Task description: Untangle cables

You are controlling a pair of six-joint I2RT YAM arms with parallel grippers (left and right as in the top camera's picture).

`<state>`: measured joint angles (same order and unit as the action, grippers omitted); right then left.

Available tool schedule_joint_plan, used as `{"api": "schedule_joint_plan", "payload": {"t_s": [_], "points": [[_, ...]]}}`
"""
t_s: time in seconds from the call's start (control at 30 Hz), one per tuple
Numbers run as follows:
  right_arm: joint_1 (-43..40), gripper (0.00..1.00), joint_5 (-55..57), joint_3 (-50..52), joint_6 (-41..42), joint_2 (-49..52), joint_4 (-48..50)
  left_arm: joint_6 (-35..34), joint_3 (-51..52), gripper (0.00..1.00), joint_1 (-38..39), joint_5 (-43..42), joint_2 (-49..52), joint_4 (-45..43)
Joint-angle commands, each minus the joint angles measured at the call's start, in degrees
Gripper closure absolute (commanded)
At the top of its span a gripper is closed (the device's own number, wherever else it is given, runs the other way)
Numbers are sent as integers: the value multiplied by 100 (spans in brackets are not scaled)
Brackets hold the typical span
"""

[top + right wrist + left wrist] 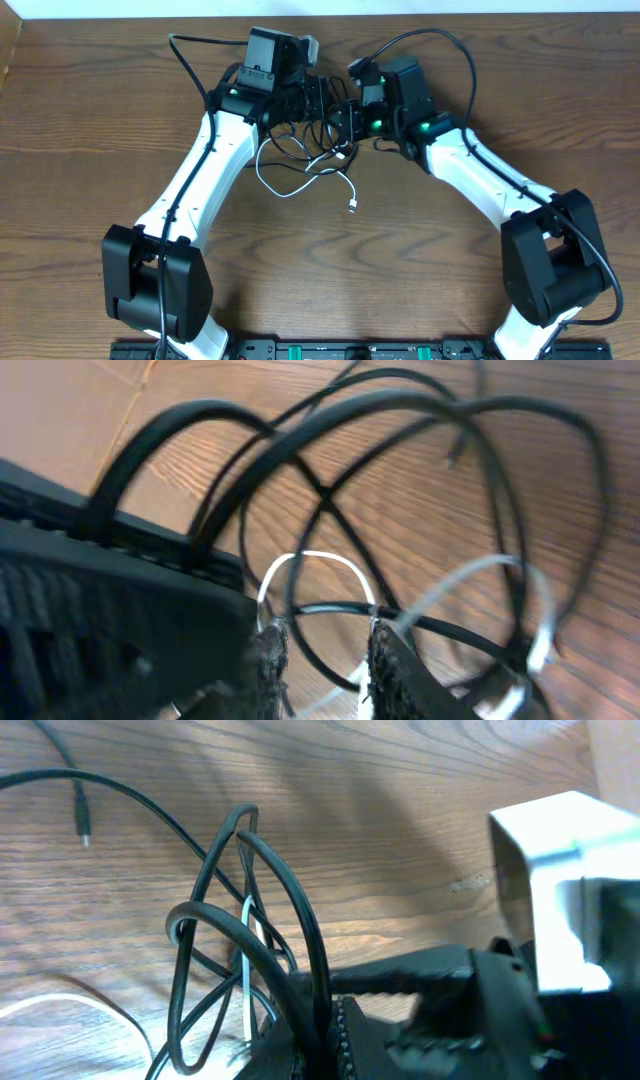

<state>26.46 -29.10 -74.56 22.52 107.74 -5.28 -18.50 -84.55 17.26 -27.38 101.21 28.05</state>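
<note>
Near the far edge of the counter (pixel 100 150), the tangled cables (pixel 318 160) were anchored by the left gripper (pixel 325 1025), closed tight on loops of the black cable (pixel 308 925), apparently so the white cable (pixel 315 556) could be freed by the slightly parted right gripper (pixel 320 660), a white loop lying between its jaws.

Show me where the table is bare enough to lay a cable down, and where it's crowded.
Bare: the table between left arm and right arm, nearer than the white plug; also outside each arm. Crowded: far middle, where the cables meet left gripper and right gripper.
</note>
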Motion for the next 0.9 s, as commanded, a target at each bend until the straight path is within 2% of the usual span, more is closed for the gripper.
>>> {"api": "schedule_joint_plan", "payload": {"t_s": [0.0,0.23,0.5,0.87], "points": [[146,77,151,-33,68,133,13,-201,-9,93,-33,-223,-2,-28],[190,80,354,-33,232,146,-120,-221,-9,93,-33,-221,-2,-26],[264,80,651,-33,273,149,-442,-221,-9,93,-33,-219,-2,-44],[369,81,721,-33,385,551,-310,-221,-9,93,-31,-223,-2,-46]]}}
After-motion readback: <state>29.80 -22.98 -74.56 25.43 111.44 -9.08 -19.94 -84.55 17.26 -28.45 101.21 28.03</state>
